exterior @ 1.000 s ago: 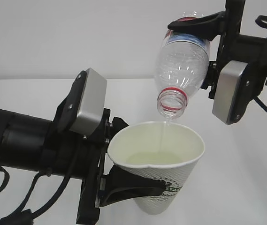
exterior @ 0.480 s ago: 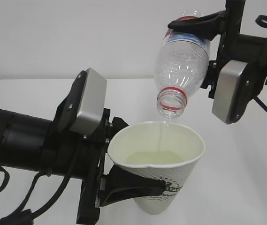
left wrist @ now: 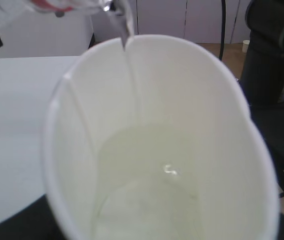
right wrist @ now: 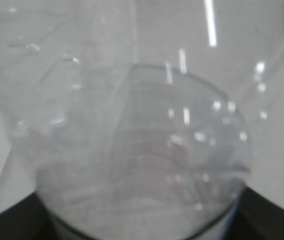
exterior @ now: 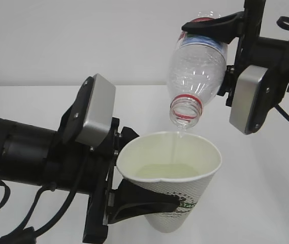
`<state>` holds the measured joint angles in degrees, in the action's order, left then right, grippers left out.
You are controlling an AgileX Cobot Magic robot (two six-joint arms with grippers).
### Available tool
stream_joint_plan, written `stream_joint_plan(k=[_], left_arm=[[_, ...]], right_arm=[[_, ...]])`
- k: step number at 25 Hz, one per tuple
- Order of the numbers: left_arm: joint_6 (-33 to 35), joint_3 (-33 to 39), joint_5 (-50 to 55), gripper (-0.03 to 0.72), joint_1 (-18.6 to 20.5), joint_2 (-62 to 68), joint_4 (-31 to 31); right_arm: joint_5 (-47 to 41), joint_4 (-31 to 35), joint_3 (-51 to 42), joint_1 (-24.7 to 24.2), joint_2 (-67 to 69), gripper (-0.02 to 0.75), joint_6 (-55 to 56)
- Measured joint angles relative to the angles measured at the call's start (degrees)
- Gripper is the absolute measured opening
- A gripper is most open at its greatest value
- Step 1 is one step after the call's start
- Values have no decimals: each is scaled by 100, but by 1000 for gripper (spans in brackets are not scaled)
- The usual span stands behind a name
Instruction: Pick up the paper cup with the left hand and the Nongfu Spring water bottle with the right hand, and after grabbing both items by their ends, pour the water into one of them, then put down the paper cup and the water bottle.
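A: So, where does the paper cup [exterior: 170,179] sit?

B: It is off the tabletop [exterior: 266,203], held in the left gripper [exterior: 134,173]. A black finger [exterior: 144,203] wraps the dimpled wall from the front, another finger [exterior: 126,136] presses near the rim at the back, so the jaws are closed on the cup. The cup leans a little toward that gripper's side, and its green logo shows low on the wall.

A: And the Nongfu Spring water bottle [exterior: 195,71]?

B: The right gripper [exterior: 220,56] has it clamped by the body, up near the base. One black finger [exterior: 210,26] crosses the label end at the top. The bottle is tipped steeply, with its open mouth and red neck ring pointing down, just above the far rim of the cup and not touching it.

A: Does anything come out of it?

B: Yes, a thin stream of water [exterior: 177,147] falls from the mouth down the cup's inner wall. In the left wrist view the stream [left wrist: 124,30] enters at the far rim, and a shallow pool [left wrist: 146,185] covers the cup's bottom.

A: What does the right wrist view give?

B: Only the clear ribbed bottle wall [right wrist: 142,150] very close and blurred, with the dark edges of the gripper at the lower corners.
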<state>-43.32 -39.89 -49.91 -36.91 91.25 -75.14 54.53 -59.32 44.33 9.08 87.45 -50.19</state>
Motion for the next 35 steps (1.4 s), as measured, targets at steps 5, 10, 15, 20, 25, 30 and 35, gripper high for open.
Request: stream_joint_plan(k=[5, 10, 15, 20, 25, 30, 35], left_arm=[[0, 0, 0, 440, 0, 0, 0], [0, 0, 0, 440, 0, 0, 0], [0, 0, 0, 440, 0, 0, 0], [0, 0, 0, 440, 0, 0, 0], [0, 0, 0, 440, 0, 0, 0], [0, 0, 0, 440, 0, 0, 0], [0, 0, 0, 440, 0, 0, 0]], right_arm=[[-10, 84, 0, 0, 0, 482, -90], [-37, 117, 0, 0, 0, 482, -106], [-46, 135, 0, 0, 0, 482, -106], [-50, 135, 0, 0, 0, 482, -114], [-50, 140, 0, 0, 0, 482, -114], [-59, 140, 0, 0, 0, 482, -114], [-59, 162, 0, 0, 0, 482, -127]])
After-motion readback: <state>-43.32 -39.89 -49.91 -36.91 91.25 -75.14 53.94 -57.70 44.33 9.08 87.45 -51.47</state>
